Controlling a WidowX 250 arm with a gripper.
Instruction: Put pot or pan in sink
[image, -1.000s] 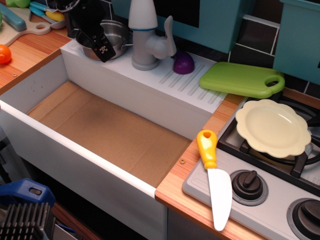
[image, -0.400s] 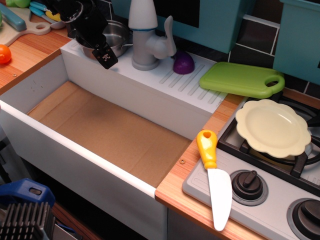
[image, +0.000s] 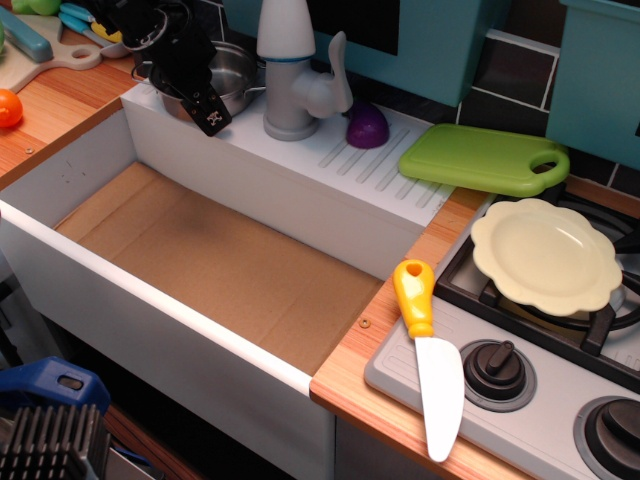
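Here we see the steel pot standing on the white ledge behind the sink, at the far left, just left of the grey faucet. The black gripper sits over the pot's near-left rim, a finger hanging down past the ledge edge; we cannot tell whether the claw grips the rim or stands apart from it. The sink's brown floor lies bare. To the right of the faucet, a purple piece rests on the ribbed drainer, and a green cutting board lies beyond it. Further right, a pale yellow plate sits on the stove burner. A yellow-handled knife lies at the near edge, across counter and stove.
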